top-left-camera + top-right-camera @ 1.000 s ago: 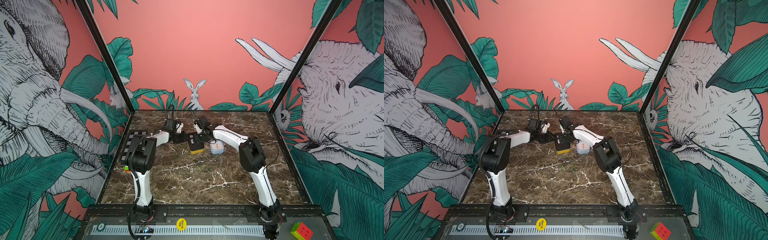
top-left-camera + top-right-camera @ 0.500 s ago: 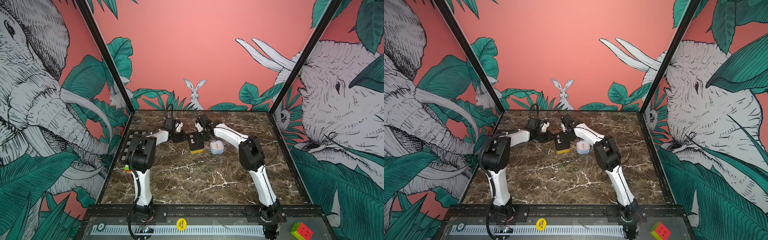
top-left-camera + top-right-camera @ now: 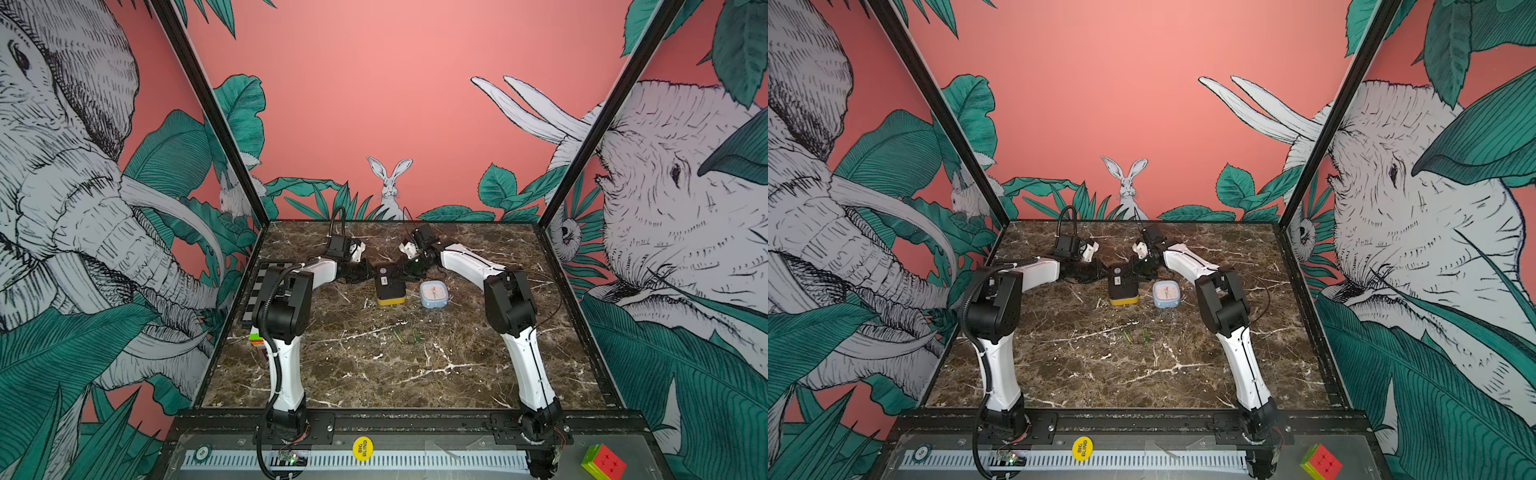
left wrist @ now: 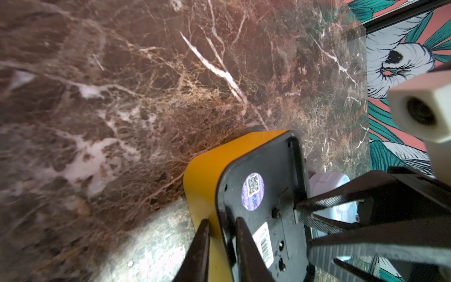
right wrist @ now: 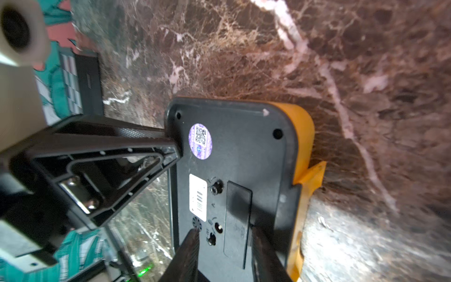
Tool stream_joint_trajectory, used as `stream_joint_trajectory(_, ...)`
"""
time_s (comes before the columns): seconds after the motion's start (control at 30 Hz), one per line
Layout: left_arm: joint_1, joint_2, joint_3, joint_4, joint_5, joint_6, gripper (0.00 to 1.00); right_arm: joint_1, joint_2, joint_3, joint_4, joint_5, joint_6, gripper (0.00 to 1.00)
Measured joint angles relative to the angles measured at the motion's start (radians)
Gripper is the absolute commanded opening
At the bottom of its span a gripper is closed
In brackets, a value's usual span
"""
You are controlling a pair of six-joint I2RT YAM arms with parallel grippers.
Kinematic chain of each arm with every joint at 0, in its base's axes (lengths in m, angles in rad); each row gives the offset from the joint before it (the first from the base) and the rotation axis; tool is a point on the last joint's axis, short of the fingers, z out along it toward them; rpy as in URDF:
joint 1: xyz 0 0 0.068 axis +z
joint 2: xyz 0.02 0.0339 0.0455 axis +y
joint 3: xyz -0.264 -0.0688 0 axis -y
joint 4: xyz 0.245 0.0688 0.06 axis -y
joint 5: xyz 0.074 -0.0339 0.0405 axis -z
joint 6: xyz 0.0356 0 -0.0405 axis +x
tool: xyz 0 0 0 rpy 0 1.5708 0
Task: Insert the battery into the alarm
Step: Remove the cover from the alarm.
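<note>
Left gripper (image 4: 222, 221): you have it clenched on the alarm's left edge.
Alarm (image 3: 390, 286): lies black back up, mid-worktop (image 3: 374, 374), toward the rear edge.
Right gripper (image 5: 224, 230): fingertips straddle the battery cover (image 5: 238, 214); whether they grip it, you cannot tell.
Blue clock (image 3: 433, 293): just right of the alarm.

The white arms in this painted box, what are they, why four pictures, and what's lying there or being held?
They are two robot arms, a left arm and a right arm, each ending in a two-finger gripper. The two wide pictures come from one camera head above the front; the close-ups come from cameras on the wrists. On the marble table a yellow alarm clock lies face down, a small blue clock beside it, and two green sticks, probably batteries, nearer the front. The left gripper pinches the yellow clock's edge. The right gripper has its jaws apart over the battery cover, seemingly gripping nothing.
</note>
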Motion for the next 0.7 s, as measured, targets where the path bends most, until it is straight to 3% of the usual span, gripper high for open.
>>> stream_joint_trajectory(0.7, 0.01, 0.0, -0.021, 0.069, -0.026, 0.0, 0.2, -0.028, -0.01, -0.128, 0.23, -0.111, 0.135, 0.06)
